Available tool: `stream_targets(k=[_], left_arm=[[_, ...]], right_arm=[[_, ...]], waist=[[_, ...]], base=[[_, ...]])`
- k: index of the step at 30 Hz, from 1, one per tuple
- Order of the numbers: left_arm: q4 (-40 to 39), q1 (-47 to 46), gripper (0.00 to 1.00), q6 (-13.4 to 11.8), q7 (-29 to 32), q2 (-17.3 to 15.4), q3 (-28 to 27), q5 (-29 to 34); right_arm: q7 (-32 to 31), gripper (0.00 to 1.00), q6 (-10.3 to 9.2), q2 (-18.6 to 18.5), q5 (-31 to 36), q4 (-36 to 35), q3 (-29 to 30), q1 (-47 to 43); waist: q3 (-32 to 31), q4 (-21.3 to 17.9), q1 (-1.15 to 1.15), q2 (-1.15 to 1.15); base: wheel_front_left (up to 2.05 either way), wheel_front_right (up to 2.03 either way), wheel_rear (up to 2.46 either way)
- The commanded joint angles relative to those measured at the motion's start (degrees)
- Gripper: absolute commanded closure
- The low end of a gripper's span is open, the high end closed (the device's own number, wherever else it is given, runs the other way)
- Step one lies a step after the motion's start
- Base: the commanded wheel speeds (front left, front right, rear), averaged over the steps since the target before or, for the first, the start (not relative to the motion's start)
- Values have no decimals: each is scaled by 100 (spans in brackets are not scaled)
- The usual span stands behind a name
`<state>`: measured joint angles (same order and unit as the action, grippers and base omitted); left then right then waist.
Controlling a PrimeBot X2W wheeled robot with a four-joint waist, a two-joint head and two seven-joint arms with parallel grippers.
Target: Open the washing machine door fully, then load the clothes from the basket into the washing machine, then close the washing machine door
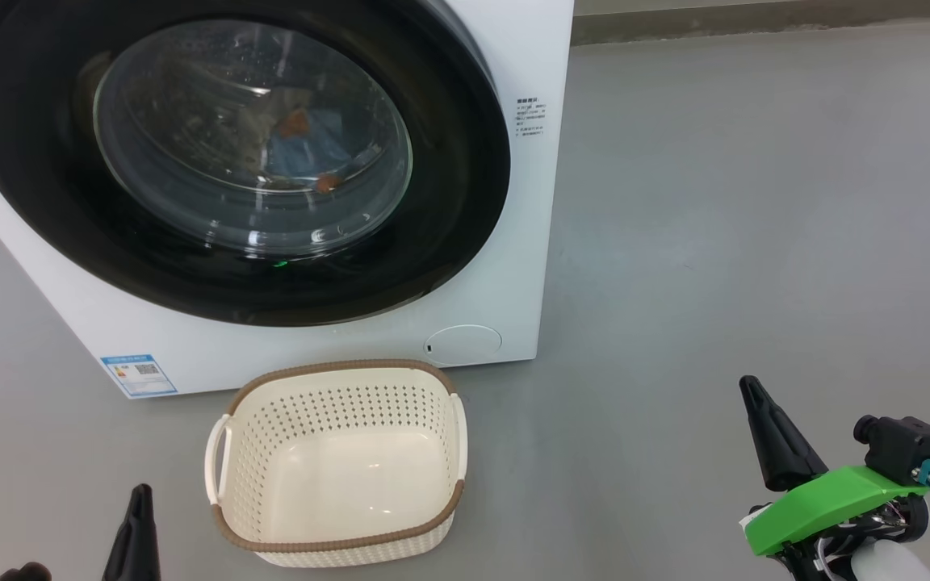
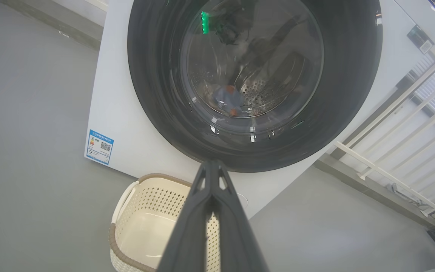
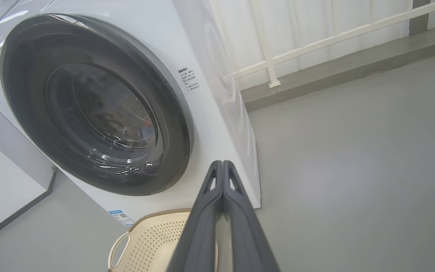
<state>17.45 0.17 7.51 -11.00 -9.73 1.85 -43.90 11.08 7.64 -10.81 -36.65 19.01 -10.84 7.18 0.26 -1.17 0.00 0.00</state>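
**Left gripper [image 1: 140, 516] and right gripper [image 1: 759, 403] sitting pinched shut, holding nothing**

Both pairs of fingers are pressing together with no gap and nothing between them. The left gripper is hanging just off the basket's [image 1: 336, 369] left handle. The right gripper is hovering well apart on the basket's right side, over bare floor [image 1: 715, 242].

The basket is standing empty. Directly behind it, the washing machine [image 1: 525, 266] is presenting its front. The washing machine door [image 1: 465, 202] is lying flush against that front, and no gap is showing round the black rim. The clothes [image 1: 303, 137] are showing through the glass, above and behind the basket, low in the drum: blue fabric with orange patches.

Judgement: all three steps appear done, so nothing is calling for a grasp. If the door needs a last press, it lies up and forward of both tools, and the left gripper is sitting nearer its centre.

Room for moving: the floor to the basket's right is offering wide room. The basket's rear rim is crowding the machine's lower edge, near touching.
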Motion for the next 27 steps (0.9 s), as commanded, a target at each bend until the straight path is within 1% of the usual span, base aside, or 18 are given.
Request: stream_targets(k=[1, 27], left_arm=[[-147, -221, 100, -9, 72, -52, -111, -163], [-190, -336, 100, -11, 493, 132, -295, -1328]], right_arm=[[-43, 100, -3, -30, -235, -173, 89, 144], [-443, 100, -6, 148, -1597, -246, 465, 92]], waist=[[-1, 3, 0, 0], [-7, 31, 0, 0]], base=[[0, 0, 0], [0, 0, 0]])
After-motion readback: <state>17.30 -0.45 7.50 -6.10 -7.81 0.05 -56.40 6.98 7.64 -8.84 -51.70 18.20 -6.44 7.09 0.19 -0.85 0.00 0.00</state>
